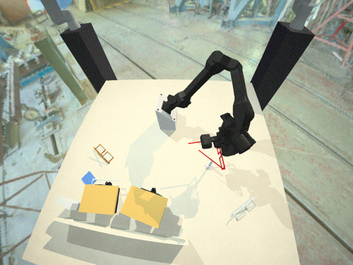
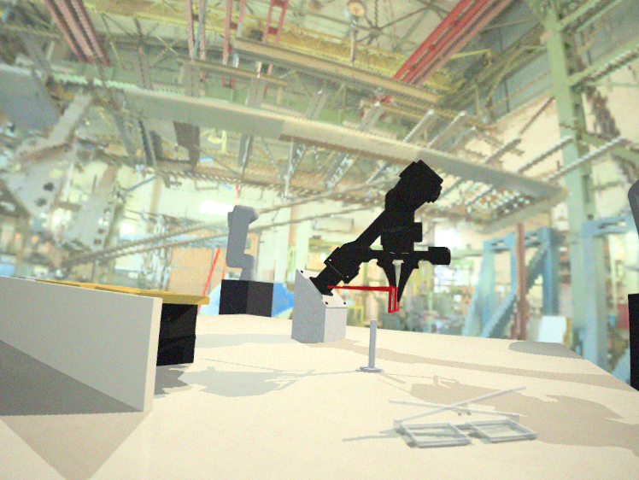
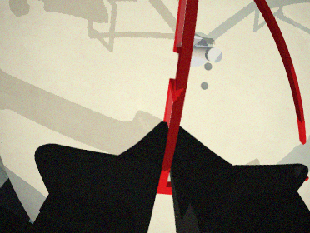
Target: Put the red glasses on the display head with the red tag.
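Observation:
My gripper [image 2: 397,295] [image 3: 167,129] is shut on the red glasses [image 1: 223,164] [image 2: 361,288] [image 3: 183,83], near one end of their front. They hang in the air above and beside a thin grey post [image 1: 209,165] [image 2: 372,342] [image 3: 214,55]. In the exterior view the temples point left, about level. In the top view black parts [image 1: 108,183] [image 1: 153,190] stick out from under two yellow panels [image 1: 98,199] [image 1: 145,205], likely the display heads; their faces are hidden. A blue tag [image 1: 88,178] is at the left one; no red tag shows. The fingertips are hidden in the top view.
Clear glasses [image 1: 243,211] [image 2: 442,443] lie at the right front of the table. Orange glasses [image 1: 101,155] lie at the left. A pale upright wall [image 2: 77,340] stands in front of the yellow panels. My arm's grey base [image 1: 166,122] [image 2: 336,322] is at the back.

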You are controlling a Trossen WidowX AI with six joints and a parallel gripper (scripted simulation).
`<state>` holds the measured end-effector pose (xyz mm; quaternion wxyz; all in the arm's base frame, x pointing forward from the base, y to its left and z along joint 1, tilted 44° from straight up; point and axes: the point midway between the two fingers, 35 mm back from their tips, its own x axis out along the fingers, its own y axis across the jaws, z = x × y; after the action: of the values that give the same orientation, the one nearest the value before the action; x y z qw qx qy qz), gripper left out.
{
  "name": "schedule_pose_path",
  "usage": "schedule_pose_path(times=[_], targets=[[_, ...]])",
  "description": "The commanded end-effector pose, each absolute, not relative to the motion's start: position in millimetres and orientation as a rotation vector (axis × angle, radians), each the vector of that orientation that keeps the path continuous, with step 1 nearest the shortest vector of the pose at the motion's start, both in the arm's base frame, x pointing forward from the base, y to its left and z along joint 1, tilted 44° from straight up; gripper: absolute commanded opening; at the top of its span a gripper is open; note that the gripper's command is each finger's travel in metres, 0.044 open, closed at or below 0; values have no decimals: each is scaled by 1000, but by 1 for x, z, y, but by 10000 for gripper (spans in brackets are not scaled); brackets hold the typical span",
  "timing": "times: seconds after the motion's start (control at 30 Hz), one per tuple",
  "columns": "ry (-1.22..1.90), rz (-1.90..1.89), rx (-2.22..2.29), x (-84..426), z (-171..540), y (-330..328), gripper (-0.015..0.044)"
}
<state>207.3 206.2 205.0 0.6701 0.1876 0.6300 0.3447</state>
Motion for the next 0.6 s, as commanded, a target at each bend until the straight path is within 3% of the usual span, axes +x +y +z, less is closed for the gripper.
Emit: schedule_pose_path(times=[0.0, 0.57], targets=[[1418, 780, 435, 203, 212, 209, 0], [1417, 783, 438, 202, 172, 248, 0]])
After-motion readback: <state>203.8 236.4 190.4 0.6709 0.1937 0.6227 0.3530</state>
